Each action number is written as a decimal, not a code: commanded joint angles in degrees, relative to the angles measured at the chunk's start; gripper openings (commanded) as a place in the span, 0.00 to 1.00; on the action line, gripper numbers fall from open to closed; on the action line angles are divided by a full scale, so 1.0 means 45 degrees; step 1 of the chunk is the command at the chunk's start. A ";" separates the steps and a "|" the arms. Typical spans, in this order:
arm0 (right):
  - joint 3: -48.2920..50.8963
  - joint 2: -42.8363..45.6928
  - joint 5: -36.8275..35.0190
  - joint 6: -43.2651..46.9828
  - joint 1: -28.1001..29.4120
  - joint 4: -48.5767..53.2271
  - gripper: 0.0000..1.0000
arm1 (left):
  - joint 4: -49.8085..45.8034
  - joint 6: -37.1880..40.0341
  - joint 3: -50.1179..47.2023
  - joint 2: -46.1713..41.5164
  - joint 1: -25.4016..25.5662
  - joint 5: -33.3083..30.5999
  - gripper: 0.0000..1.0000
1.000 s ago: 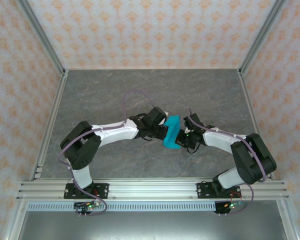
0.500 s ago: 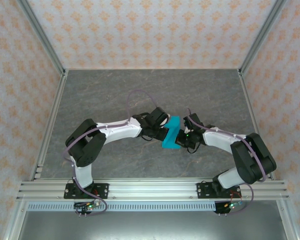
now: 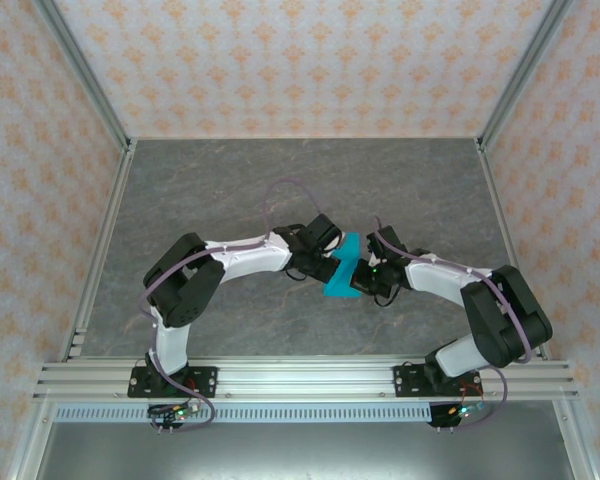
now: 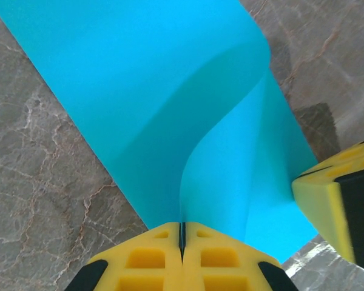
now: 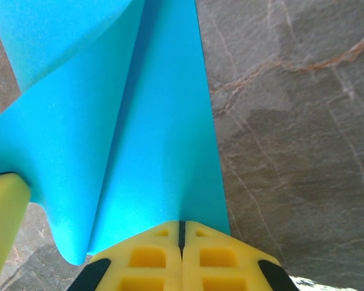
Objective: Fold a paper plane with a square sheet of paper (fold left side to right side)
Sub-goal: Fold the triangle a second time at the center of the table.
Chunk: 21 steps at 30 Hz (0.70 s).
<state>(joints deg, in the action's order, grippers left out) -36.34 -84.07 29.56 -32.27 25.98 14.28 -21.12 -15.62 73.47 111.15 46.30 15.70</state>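
The cyan-blue square sheet of paper (image 3: 342, 268) lies at mid-table between the two arms, its left side lifted and curling over toward the right. My left gripper (image 3: 330, 262) is shut on that raised edge of the sheet (image 4: 188, 121); its yellow fingertips (image 4: 145, 257) meet on the paper. My right gripper (image 3: 364, 284) is shut on the sheet's right edge (image 5: 151, 139), yellow fingertips (image 5: 212, 254) pressed together. A yellow fingertip of the right gripper shows at the right of the left wrist view. No paper plane shape shows.
The dark grey marbled table (image 3: 280, 180) stretches around the paper. Aluminium frame posts (image 3: 85, 80) and patterned walls enclose it on three sides. A rail (image 3: 300, 378) holding both arm bases runs along the near edge.
The left arm has lowered its gripper, bringing the paper's left edge down. The blue patch seen from above has narrowed. The right arm has stayed put.
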 commanded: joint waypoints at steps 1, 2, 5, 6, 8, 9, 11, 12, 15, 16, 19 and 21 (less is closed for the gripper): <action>-0.0001 -0.0253 -0.0394 0.0238 0.0097 0.0913 0.00 | -0.0497 0.0438 0.0505 0.0261 -0.0191 -0.0145 0.00; -0.0011 -0.0249 -0.0397 0.0244 0.0085 0.0911 0.00 | -0.0538 0.0460 0.0543 0.0313 -0.0193 -0.0160 0.00; -0.0011 -0.0248 -0.0387 0.0257 0.0082 0.0914 0.00 | -0.0502 0.0482 0.0566 0.0377 -0.0239 -0.0186 0.00; -0.0006 -0.0260 -0.0381 0.0247 0.0102 0.0911 0.00 | -0.0520 0.0482 0.0597 0.0396 -0.0237 -0.0187 0.00; -0.0025 -0.0244 -0.0388 0.0256 0.0089 0.0913 0.00 | -0.0496 0.0482 0.0623 0.0450 -0.0242 -0.0187 0.00; -0.0030 -0.0258 -0.0397 0.0276 0.0099 0.0923 0.00 | -0.0482 0.0482 0.0626 0.0470 -0.0259 -0.0205 0.00; 0.0002 -0.0273 -0.0383 0.0275 0.0087 0.0928 0.00 | -0.0475 0.0482 0.0666 0.0523 -0.0261 -0.0218 0.00; -0.0009 -0.0264 -0.0387 0.0266 0.0085 0.0929 0.00 | -0.0486 0.0482 0.0684 0.0533 -0.0252 -0.0228 0.00; 0.0001 -0.0282 -0.0379 0.0277 0.0089 0.0947 0.00 | -0.0479 0.0483 0.0724 0.0570 -0.0262 -0.0209 0.00; 0.0010 -0.0282 -0.0409 0.0295 0.0083 0.0957 0.00 | -0.0455 0.0482 0.0724 0.0596 -0.0255 -0.0209 0.00; -0.0001 -0.0301 -0.0445 0.0316 0.0082 0.1024 0.00 | -0.0481 0.0506 0.0767 0.0622 -0.0251 -0.0189 0.00; -0.0011 -0.0321 -0.0451 0.0299 0.0076 0.1063 0.00 | -0.0481 0.0513 0.0782 0.0665 -0.0253 -0.0180 0.00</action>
<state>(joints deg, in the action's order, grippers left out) -36.36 -84.07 29.56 -31.86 25.98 14.35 -22.13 -14.83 75.40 113.12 45.58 15.68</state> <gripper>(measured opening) 0.062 0.038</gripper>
